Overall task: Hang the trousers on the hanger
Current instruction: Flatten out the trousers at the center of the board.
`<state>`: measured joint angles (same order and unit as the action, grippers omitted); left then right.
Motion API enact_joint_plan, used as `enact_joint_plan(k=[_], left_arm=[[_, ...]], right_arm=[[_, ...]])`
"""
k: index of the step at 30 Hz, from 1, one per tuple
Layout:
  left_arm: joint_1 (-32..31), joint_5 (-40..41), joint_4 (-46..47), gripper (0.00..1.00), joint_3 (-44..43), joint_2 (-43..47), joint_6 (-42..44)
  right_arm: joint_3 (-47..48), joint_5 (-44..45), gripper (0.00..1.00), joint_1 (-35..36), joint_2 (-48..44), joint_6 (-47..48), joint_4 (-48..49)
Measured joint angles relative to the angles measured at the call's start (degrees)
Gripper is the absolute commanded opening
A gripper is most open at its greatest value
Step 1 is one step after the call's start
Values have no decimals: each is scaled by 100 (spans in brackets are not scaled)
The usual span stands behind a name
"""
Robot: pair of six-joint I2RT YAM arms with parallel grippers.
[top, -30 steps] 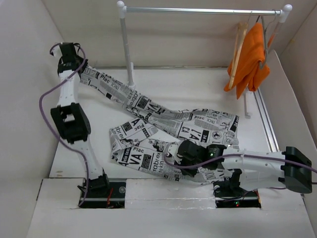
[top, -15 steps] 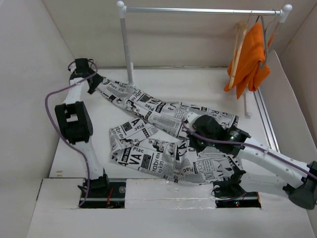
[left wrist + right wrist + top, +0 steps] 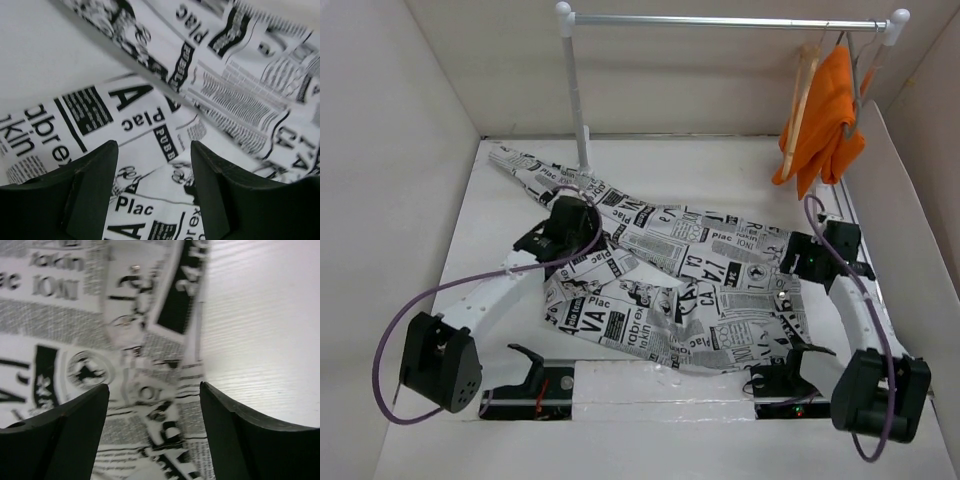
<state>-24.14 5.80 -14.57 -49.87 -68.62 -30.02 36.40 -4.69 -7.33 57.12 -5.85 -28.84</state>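
Top external: trousers [image 3: 700, 270] sprawled on surface [image 3: 720, 170], hanger [image 3: 803, 95] on rail [image 3: 720, 20] beside orange garment [image 3: 825, 110]. L pincer [image 3: 152, 150] & R pincer [image 3: 153, 387]: fingers apart, over fabric.

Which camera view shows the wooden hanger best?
The top external view: the hanger hangs on the rail, beside the orange garment. Both wrist views show none of it, only the trousers and the table.

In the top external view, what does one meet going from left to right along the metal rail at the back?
The white upright post → light tan wooden hanger → plain orange garment.
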Motion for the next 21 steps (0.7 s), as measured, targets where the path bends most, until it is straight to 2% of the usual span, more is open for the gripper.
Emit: enact_joint_plan(k=[3,6,8,11,12,14,15,21], left_arm=[[-619,249,-157,60,142,-236,24],[-1169,378,-175,60,140,-564,33],[-1250,461,-170,60,140,-761,33],[-1248,647,-153,60,140,-977,26],[-1241,693,-155,59,140,-1010,17],[-1237,752,-155,59,140,-1029,-31],[-1237,765,-151,59,140,-1027,-52],[-1237,769,-160,59,133,-970,-136]], right_arm=[[-79,-308,82,-765,511,103,356],[-59,-577,82,-988,1209,258,667],[-59,-793,82,-1036,1628,332,844],[-11,-1180,74,-1110,2011,367,1250],[-4,-1303,53,-1123,2109,365,1421],[-33,-1513,20,-1145,2229,332,1646],[-83,-1569,0,-1152,2273,289,1696],[-127,-1670,0,-1620,1659,192,1421]])
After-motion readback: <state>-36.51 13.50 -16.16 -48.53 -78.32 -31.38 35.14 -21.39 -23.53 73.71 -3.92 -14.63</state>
